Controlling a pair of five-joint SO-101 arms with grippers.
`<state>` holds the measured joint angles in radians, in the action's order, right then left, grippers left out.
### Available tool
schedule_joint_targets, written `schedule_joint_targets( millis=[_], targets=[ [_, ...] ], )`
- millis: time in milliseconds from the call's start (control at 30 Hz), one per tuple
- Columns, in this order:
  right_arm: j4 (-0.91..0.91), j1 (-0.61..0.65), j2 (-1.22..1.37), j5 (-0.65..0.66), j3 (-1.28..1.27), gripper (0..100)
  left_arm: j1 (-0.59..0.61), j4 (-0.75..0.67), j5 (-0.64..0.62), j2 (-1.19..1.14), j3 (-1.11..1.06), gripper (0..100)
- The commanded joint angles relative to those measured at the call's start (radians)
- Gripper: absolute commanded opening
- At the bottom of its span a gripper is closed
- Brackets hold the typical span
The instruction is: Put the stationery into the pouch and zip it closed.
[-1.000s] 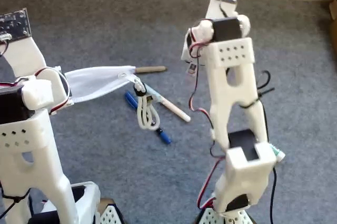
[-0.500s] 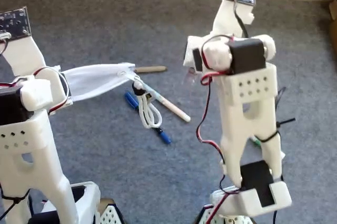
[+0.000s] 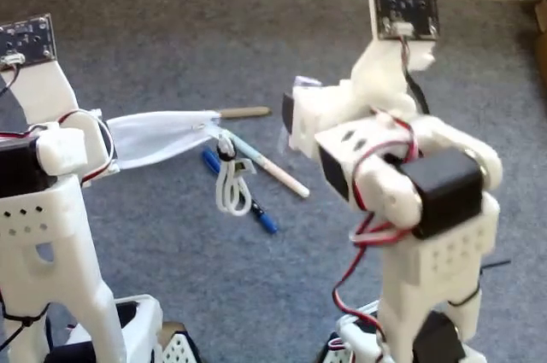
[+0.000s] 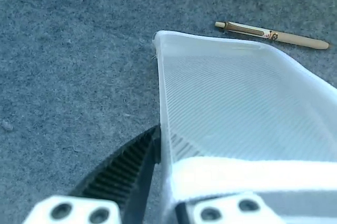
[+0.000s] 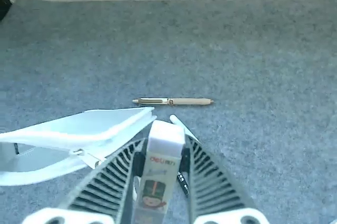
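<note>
White mesh pouch (image 3: 162,137) is held off the grey surface (image 3: 171,278) at one short end by the left tool (image 4: 160,153), whose jaws are clamped on the fabric edge. In the left wrist view, one black ribbed finger (image 4: 126,174) lies against the side of the pouch. The pouch extends roughly level from that tool toward the middle of the surface, and its far end sits over the stationery lying there. The right tool (image 5: 164,147) is gripping a white block (image 5: 160,176) with a printed sleeve. The block stands between the two ribbed fingers and projects past their tips. In the right wrist view, the far end of the pouch lies just beside this tool, to one side of the block. Its two lips are parted and a small zip pull (image 5: 79,153) sits at the nearer lip. Block and pouch are close together; whether they touch cannot be determined. A tan pen (image 3: 245,112) lies flat on the surface just beyond the pouch end, apart from both tools. A white pen (image 3: 278,175) and a blue pen (image 3: 265,221) lie side by side on the surface near the pouch end. A white cord loop (image 3: 226,196) hangs from the pouch end over the blue pen.
</note>
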<state>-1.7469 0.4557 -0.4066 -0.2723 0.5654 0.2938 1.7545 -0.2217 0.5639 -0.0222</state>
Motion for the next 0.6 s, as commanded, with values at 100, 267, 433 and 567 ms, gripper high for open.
schedule_joint_targets(
  millis=[100, 267, 433, 567],
  targets=[
    [-0.01, 0.079, -0.148, 0.023, -0.151, 0.5, -0.027, 0.008, 0.006, -0.002, -0.024, 1],
    [0.16, 0.139, -0.269, 0.074, -0.317, 0.5, -0.027, 0.008, 0.006, -0.002, -0.058, 1],
    [0.472, 0.166, -0.355, 0.075, -0.579, 0.5, -0.022, 0.008, 0.003, -0.004, -0.068, 1],
    [0.722, 0.214, -0.432, 0.077, -0.771, 0.5, -0.021, 0.006, 0.002, -0.005, -0.079, 1]
  ],
)
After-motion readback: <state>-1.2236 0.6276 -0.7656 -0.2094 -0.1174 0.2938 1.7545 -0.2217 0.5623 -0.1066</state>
